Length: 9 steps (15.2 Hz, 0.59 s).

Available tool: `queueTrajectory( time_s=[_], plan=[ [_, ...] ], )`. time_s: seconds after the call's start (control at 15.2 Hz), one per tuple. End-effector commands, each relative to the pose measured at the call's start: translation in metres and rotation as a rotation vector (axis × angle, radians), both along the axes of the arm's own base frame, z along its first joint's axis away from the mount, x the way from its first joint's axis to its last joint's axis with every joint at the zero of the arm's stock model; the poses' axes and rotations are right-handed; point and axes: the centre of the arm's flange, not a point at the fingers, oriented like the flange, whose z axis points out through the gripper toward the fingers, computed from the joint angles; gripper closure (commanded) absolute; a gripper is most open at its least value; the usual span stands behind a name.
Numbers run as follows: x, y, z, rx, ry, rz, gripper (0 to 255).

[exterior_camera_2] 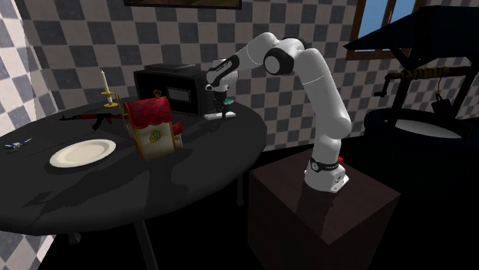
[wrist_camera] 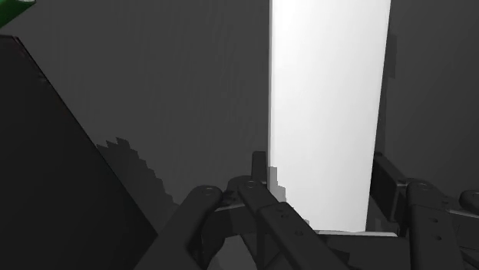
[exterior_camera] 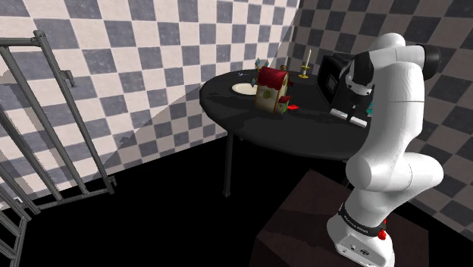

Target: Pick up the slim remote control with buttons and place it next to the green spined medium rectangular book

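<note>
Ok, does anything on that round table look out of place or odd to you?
A rifle lies flat on the table between the candlestick and the white plate, which is an odd companion for a place setting. Nothing looks spilled or tipped over.

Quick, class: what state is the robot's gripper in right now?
Gripper: jaws closed on the white remote, one against each long edge.
</note>
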Motion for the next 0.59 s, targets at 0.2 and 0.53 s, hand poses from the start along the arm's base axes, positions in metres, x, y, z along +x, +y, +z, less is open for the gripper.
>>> queueTrajectory(
  time_s=[0.2,0.53],
  plan=[
    [-0.0015,-0.0002,-0.0014,0.002,0.002,-0.002,255],
    [-0.0014,-0.0005,-0.0016,0.002,0.002,-0.002,0]
  ],
)
